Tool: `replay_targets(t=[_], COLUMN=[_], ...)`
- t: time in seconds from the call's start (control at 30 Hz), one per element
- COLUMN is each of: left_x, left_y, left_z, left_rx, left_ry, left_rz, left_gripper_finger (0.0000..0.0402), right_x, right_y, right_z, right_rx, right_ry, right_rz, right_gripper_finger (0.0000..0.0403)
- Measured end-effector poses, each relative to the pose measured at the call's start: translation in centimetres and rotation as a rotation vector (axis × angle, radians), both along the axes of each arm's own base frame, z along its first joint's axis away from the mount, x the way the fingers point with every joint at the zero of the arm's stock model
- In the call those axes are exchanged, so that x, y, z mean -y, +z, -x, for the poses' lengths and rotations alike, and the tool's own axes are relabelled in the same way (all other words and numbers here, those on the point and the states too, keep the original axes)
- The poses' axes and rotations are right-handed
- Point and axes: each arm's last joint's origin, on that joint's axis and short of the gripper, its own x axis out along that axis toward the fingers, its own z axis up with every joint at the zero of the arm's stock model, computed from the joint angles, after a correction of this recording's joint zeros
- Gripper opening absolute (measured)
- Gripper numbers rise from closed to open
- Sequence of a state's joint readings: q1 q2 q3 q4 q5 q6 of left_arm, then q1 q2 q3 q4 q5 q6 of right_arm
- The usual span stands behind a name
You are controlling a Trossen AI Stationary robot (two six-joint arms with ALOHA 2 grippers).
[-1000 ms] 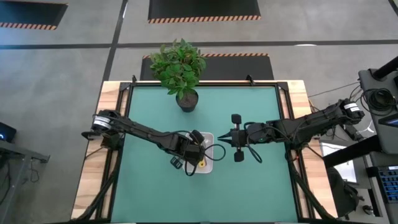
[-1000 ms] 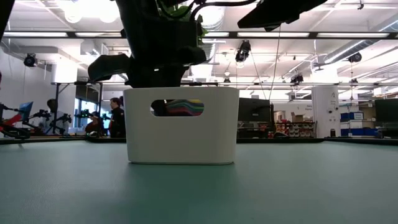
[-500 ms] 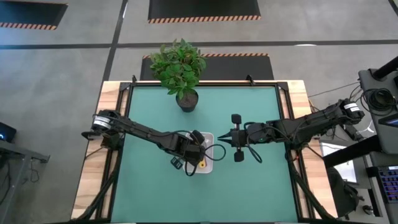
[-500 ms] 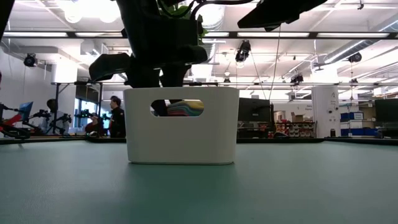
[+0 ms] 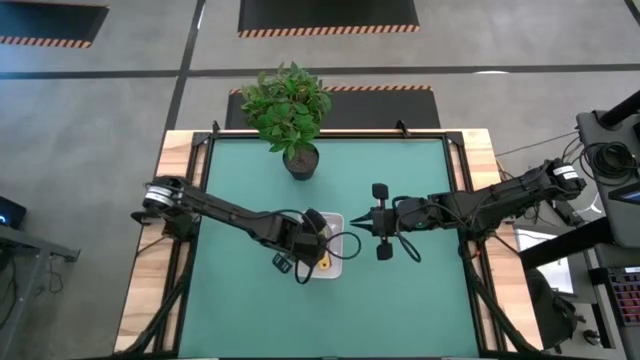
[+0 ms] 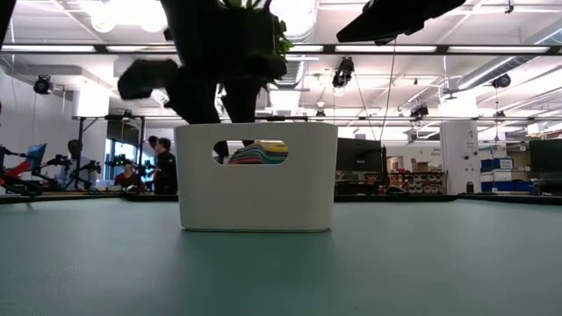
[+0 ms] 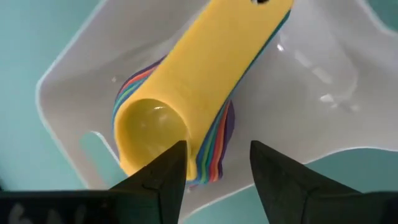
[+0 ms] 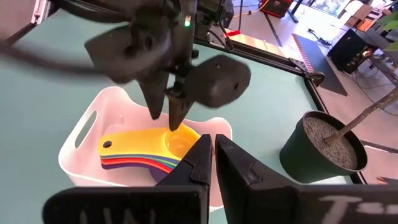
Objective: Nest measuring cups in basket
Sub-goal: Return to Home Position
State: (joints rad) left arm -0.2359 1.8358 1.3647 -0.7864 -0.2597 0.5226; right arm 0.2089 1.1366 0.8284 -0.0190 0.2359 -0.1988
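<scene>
The green-topped table (image 5: pixel 400 290) fills the space between the two dark arms, the left arm (image 5: pixel 225 210) reaching in from its side toward the middle and the right arm (image 5: pixel 480 205) stretched in from the other side to meet it. At the far edge of the mat stands a leafy plant in a dark pot (image 5: pixel 300 162), well apart from the work. Near the middle of the table sits the white basket (image 6: pixel 255 197), upright, with a cut-out handle slot in the end wall facing the low camera. Inside it lie the measuring cups (image 7: pixel 205 81), nested into one stack with the yellow one on top and the rims of the other colours showing in bands beneath it; their flat handles lie fanned together along the basket floor, and a slice of the stack shows through the slot. The left gripper (image 7: pixel 217 149) hangs straight above the basket, fingers pointing down at the bowl of the yellow cup, spread apart and holding nothing, clear of the stack. The right gripper (image 5: pixel 356 224) waits just beside the basket's right wall, aimed at it, its two fingers pressed together with nothing between them.
</scene>
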Motion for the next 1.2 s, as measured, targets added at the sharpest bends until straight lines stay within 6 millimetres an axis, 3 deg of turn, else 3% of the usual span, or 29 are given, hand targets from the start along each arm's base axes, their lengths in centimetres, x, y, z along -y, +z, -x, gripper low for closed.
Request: replay_targets(t=[0.23,0.47,0.9,1.2], left_x=[0.2,0.0,-2.4,-3.8], left_y=[2.9,6.0,5.5,3.8], left_z=[1.2,3.9,12.5,17.5], left_rx=[0.091,0.238,0.773,1.019], left_ry=[0.074,0.161,0.179,0.166], left_rz=[0.056,0.147,0.352,0.442], left_gripper_finger=[0.0158,0.0157,0.0111,0.0059], right_x=[0.0,0.0,1.8,2.9], right_y=[0.0,-1.3,-3.7,-6.3], right_z=[0.0,0.4,4.2,7.7], right_rx=[-0.001,0.028,0.171,0.198], right_ry=[0.014,0.085,0.063,0.057], right_rz=[0.025,0.063,0.121,0.015], right_gripper_finger=[0.0009,0.0009,0.0009,0.0009])
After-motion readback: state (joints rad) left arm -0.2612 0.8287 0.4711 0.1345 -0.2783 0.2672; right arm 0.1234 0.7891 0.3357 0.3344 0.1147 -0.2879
